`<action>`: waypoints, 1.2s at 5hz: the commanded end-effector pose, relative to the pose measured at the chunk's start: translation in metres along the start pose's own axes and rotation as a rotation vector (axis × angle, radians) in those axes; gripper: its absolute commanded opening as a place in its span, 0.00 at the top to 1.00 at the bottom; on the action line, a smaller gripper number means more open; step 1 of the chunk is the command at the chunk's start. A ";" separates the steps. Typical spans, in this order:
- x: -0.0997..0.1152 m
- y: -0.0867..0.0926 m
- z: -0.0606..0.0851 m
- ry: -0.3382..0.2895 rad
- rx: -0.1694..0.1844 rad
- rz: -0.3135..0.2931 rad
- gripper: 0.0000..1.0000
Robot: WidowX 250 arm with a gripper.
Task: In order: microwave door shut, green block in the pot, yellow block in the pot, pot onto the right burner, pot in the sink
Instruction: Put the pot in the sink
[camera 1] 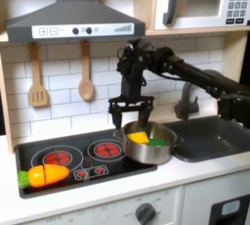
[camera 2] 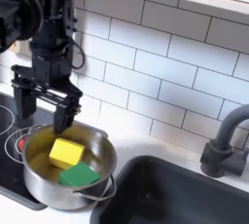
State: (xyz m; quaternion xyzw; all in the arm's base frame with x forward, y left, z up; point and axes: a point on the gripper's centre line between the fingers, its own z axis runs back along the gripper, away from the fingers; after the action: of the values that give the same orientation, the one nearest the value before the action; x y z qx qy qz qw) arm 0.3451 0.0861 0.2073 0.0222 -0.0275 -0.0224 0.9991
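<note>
Toy play kitchen: range hood [camera 1: 73, 19], printed burners [camera 1: 61, 157], white tile backsplash [camera 2: 165, 67], hanging wooden utensils [camera 1: 38, 77], sink [camera 1: 213, 136].

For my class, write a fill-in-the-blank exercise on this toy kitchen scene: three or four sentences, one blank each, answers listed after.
1. The yellow block and the green block both lie inside the ____.
2. The pot stands between the stove and the ____.
3. The gripper hangs ____ the pot, holding nothing.
4. The microwave door is ____.

Missing words: pot; sink; above; shut
</note>
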 end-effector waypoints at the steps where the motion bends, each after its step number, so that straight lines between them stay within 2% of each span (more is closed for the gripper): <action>1: -0.003 0.015 -0.011 0.031 0.004 0.006 0.00; 3: -0.009 0.026 -0.027 0.072 -0.006 0.022 0.00; 6: -0.007 0.026 -0.042 0.083 -0.019 0.005 0.00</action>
State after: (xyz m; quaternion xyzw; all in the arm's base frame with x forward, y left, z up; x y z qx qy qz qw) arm 0.3406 0.1156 0.1677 0.0181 0.0134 -0.0179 0.9996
